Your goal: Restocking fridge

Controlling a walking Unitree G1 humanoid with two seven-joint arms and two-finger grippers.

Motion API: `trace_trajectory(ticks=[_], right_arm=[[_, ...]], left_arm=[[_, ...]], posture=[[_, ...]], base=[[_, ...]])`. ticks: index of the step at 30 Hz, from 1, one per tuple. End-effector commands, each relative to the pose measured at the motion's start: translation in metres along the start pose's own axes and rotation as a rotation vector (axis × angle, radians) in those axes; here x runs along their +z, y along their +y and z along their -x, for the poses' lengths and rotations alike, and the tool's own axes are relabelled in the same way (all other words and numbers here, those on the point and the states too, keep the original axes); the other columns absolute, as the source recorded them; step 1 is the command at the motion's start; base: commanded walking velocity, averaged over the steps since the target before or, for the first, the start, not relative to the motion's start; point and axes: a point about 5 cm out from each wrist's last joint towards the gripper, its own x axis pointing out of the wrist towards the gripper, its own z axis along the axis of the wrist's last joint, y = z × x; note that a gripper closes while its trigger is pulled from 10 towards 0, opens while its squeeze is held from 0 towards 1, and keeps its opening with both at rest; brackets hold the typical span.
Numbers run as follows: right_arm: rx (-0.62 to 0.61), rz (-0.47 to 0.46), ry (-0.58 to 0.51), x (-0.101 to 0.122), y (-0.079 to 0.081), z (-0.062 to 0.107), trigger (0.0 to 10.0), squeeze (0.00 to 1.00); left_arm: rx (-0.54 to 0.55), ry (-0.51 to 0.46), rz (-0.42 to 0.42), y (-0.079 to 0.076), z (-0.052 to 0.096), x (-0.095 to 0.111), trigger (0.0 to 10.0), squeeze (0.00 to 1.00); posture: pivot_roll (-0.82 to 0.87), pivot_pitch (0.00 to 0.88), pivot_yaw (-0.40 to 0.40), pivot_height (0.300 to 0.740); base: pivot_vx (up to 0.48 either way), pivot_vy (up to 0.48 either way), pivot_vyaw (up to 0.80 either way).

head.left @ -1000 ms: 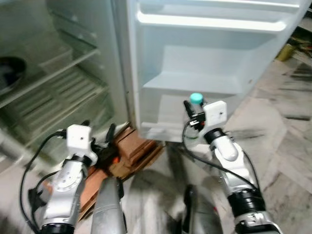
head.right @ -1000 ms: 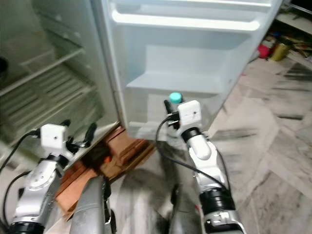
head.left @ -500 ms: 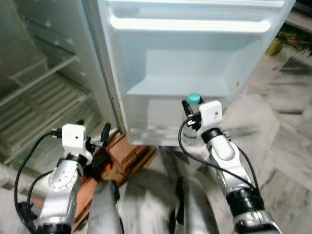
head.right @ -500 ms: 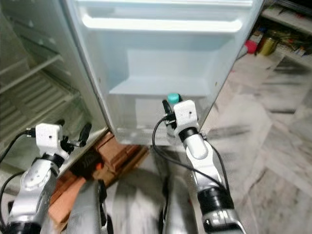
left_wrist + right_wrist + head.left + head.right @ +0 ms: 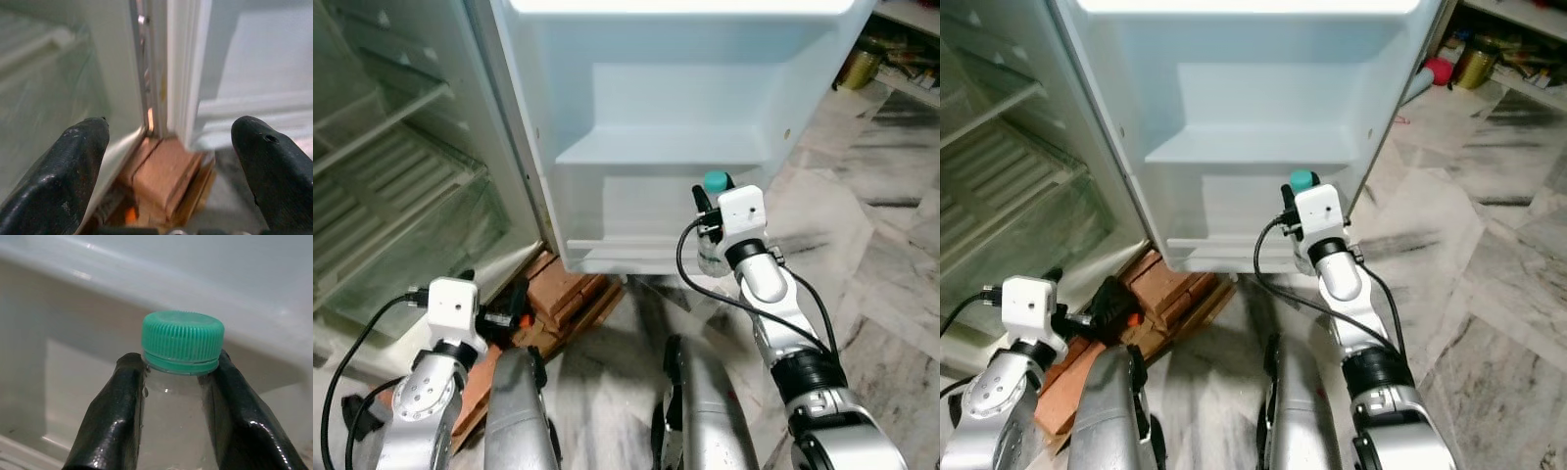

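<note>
Over on the left, the left hand [image 5: 171,147] hangs low with its fingers spread wide, holding nothing, pointed at the brick stack [image 5: 570,299] tucked under the fridge [image 5: 411,176] by the hinge. Across to the right, the right hand [image 5: 171,396] is clamped on the neck of a clear bottle [image 5: 173,426] with a green cap [image 5: 715,182], held up just in front of the open fridge door [image 5: 666,127], near its bottom shelf.

Bottle [image 5: 712,250] before the open door's [image 5: 675,147] lowest shelf; bricks [image 5: 570,299] left, beneath fridge.
</note>
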Motion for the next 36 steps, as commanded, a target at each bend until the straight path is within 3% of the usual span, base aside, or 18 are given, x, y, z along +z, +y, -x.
trace_trajectory(ticks=[1,6,8,13,15,21,30,36], right_arm=[[0.012,0.026,-0.04,0.007,0.003,-0.006,10.0,0.0],[0.028,0.064,-0.069,0.014,0.01,-0.019,10.0,0.0],[0.068,0.172,-0.124,0.025,0.021,-0.031,10.0,0.0],[0.084,0.278,-0.21,0.042,0.023,-0.042,10.0,0.0],[0.087,0.319,-0.268,0.054,0.024,-0.048,10.0,0.0],[0.098,0.423,-0.343,0.062,0.031,-0.053,10.0,0.0],[0.087,0.51,-0.253,0.042,0.027,-0.051,10.0,0.0],[0.036,0.443,-0.103,0.023,0.015,-0.049,10.0,0.0]], left_arm=[[0.009,-0.004,-0.015,0.004,0.006,0.004,10.0,0.0],[0.02,0.002,-0.034,0.009,0.015,0.007,10.0,0.0],[0.043,0.0,-0.054,0.017,0.019,0.013,10.0,0.0],[0.069,0.012,-0.072,0.025,0.028,0.016,10.0,0.0],[0.074,0.023,-0.075,0.025,0.034,0.016,10.0,0.0],[0.062,0.053,-0.076,0.019,0.048,0.016,10.0,0.0],[0.085,0.08,-0.095,0.025,0.062,0.023,10.0,0.0],[0.087,0.097,-0.104,0.027,0.068,0.025,10.0,0.0]], posture=[[0.08,0.246,-0.04,0.546],[0.11,0.274,-0.037,0.546],[0.13,0.304,-0.032,0.546],[0.15,0.332,-0.029,0.546],[0.17,0.353,-0.027,0.546],[0.19,0.38,-0.02,0.546],[0.23,0.415,-0.003,0.546],[0.25,0.43,0.005,0.546]], base=[[0.0,0.0,0.0],[0.0,0.0,0.0],[0.0,0.0,0.0],[0.0,0.0,0.0],[0.0,0.0,0.0],[0.0,0.0,0.0],[0.0,0.0,0.0],[0.0,0.0,0.0]])
